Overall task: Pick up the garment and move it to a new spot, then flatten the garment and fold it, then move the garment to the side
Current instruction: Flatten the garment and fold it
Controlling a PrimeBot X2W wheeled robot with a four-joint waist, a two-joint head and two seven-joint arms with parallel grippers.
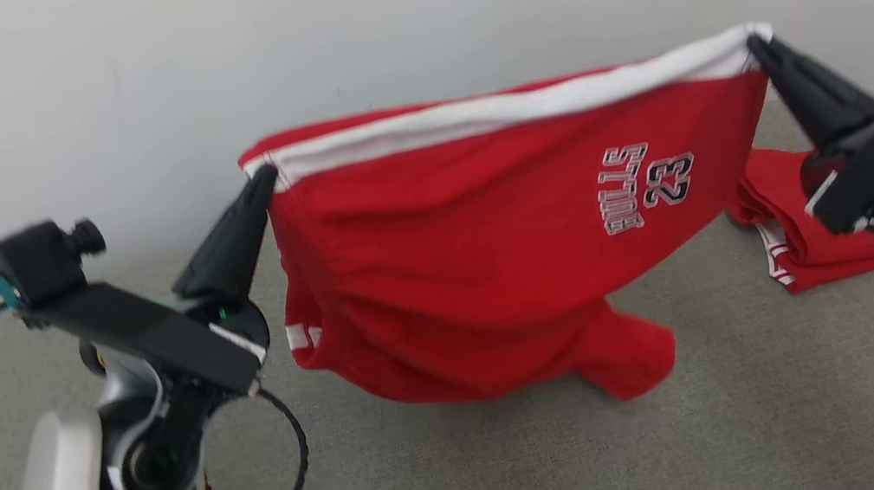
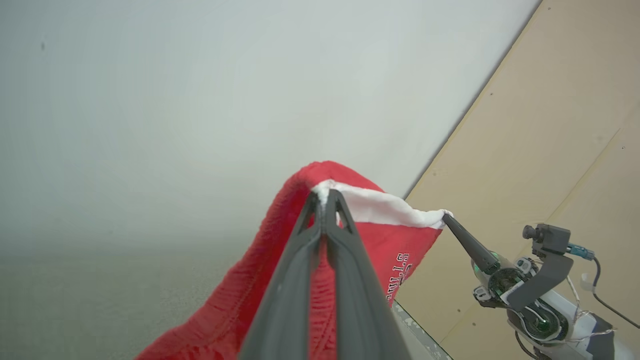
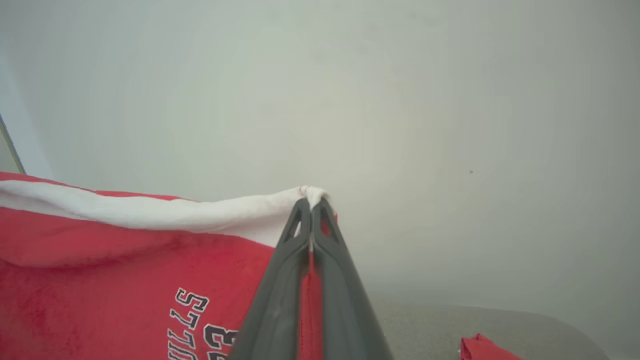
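Observation:
A red garment (image 1: 491,254) with a white side stripe and a "23" print hangs stretched in the air between my two grippers, its lower end brushing the grey surface (image 1: 475,484). My left gripper (image 1: 267,177) is shut on the stripe's left corner, seen up close in the left wrist view as the left gripper (image 2: 324,196) pinching the red garment (image 2: 280,250). At the right corner my right gripper (image 1: 756,44) is shut on the white band, and the right wrist view shows that right gripper (image 3: 311,202) nipping the garment (image 3: 125,260).
A second red garment (image 1: 793,224) lies folded on the grey surface behind my right gripper. A pale wall (image 1: 400,14) rises right behind the work area. A black cable (image 1: 290,479) loops from my left wrist. Beige panels (image 2: 550,125) stand to the side.

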